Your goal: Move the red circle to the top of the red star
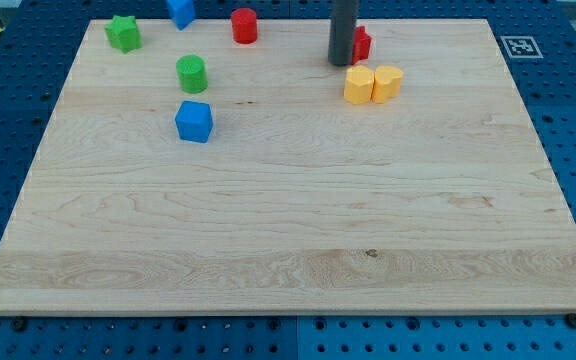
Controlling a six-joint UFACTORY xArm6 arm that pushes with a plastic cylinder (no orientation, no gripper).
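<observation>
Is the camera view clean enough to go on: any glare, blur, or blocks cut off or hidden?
Camera view: even light, soft short shadows, no glare on the board; focus sharp. My tip hides most of the red star; the blue block is cut by the view's top; the red circle is clear.

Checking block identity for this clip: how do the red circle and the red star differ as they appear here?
The red circle is a round cylinder in full view; the red star is angular and mostly hidden behind my rod. The red circle stands well to the view's left of my tip, the red star right beside it. Both are red, near the board's top edge.
</observation>
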